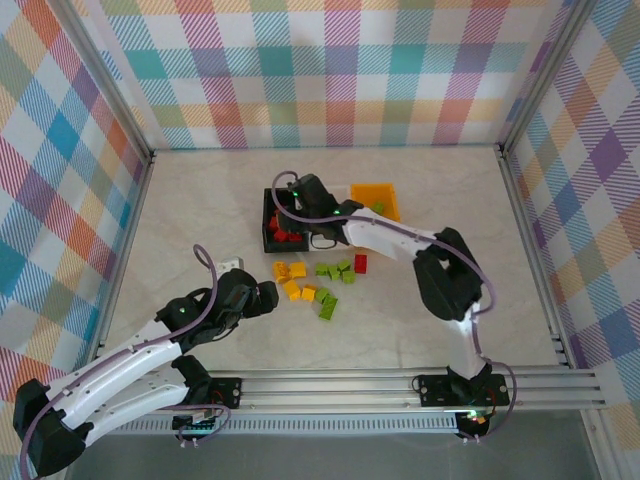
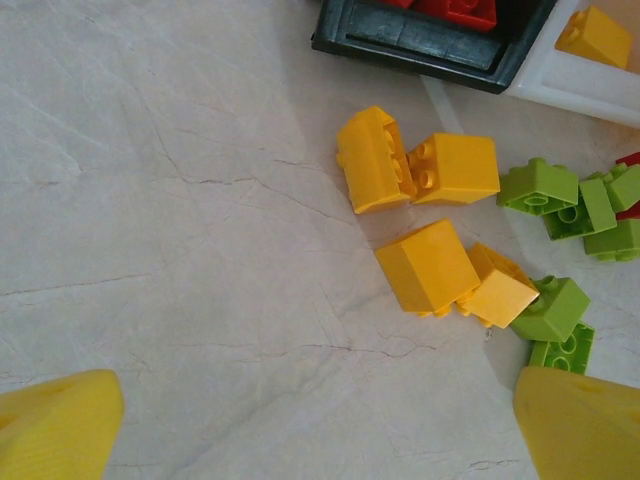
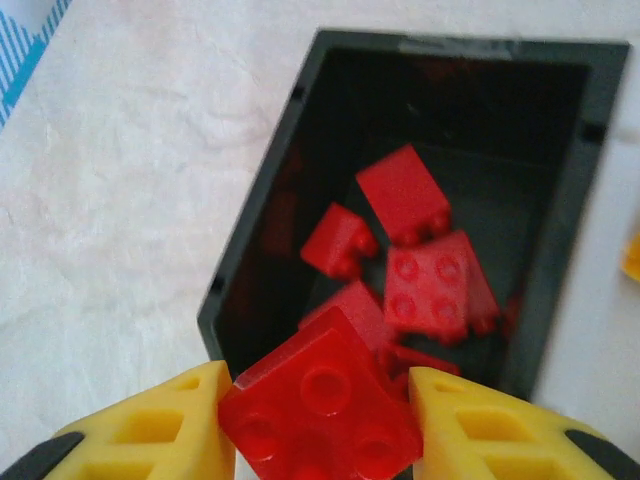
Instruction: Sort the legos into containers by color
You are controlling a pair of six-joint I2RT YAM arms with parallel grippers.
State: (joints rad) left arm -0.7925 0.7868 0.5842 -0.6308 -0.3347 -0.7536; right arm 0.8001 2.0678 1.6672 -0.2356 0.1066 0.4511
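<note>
In the black rectangular plastic bin [image 1: 267,240] at centre frame red studded plastic bricks [image 3: 430,285] are piled, with one red brick [image 3: 320,410] held just over it; yellow and green plastic bricks [image 1: 298,270] are scattered below.

right hand [image 3: 322,425]: holds red lego [image 3: 318,392] | above black bin [image 3: 562,230] | red legos [image 3: 428,282] inside

Top external: from high at the near edge, down over whole pale marbled tabletop [image 1: 200,200]. Wrist views: close above it, angled down, both catching black rectangular plastic bin [image 3: 260,230] near top view's centre.
</note>
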